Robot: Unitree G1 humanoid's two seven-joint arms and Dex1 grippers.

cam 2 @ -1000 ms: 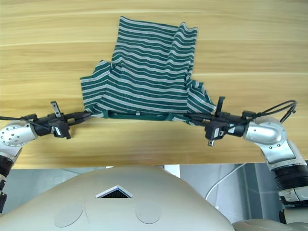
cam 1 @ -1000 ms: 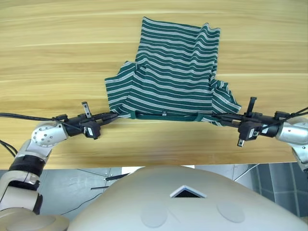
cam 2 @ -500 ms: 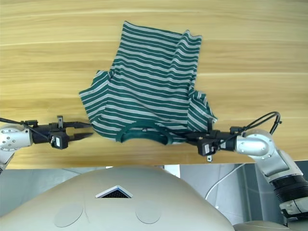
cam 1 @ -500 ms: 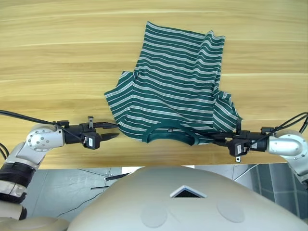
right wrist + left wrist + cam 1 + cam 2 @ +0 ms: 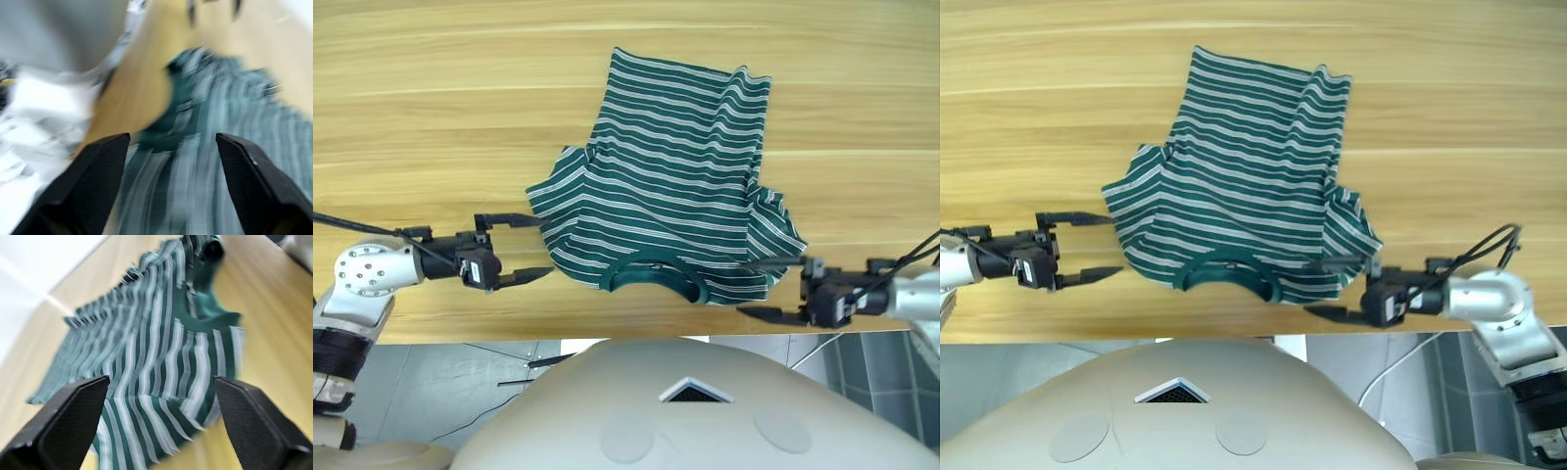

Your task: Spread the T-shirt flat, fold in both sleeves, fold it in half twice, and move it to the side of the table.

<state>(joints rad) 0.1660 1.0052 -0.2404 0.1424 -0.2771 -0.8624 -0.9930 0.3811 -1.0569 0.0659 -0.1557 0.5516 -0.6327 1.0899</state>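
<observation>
Both my grippers sit at the near end of the T-shirt, one at each shoulder. The left gripper has its jaws wide apart, with the fingertips at the cloth edge just below the left sleeve. The right gripper is also spread wide, straddling the near right corner of the shirt, and neither one holds any cloth. Both wrist views look between the parted fingers onto stripes.

The shirt lies on the table with its collar towards me, close to the near edge, and its hem at the far end. It isn't flat. Both sleeves are bunched against the body, the right sleeve more crumpled than the left, and the far right side of the hem looks turned over on itself.

I judge the step in hand to be the spreading, with no fold begun. To do it well I'd close each gripper on a single layer at the shoulder seam, not on a wad of sleeve. I'd lift only a little and draw the two sides apart evenly so the collar stays centred. Pulling towards me risks dragging the collar off the near edge. The far hem will probably need its own tug afterwards.

As for holders, the table is the only thing bearing anything, and what it bears is the shirt.
</observation>
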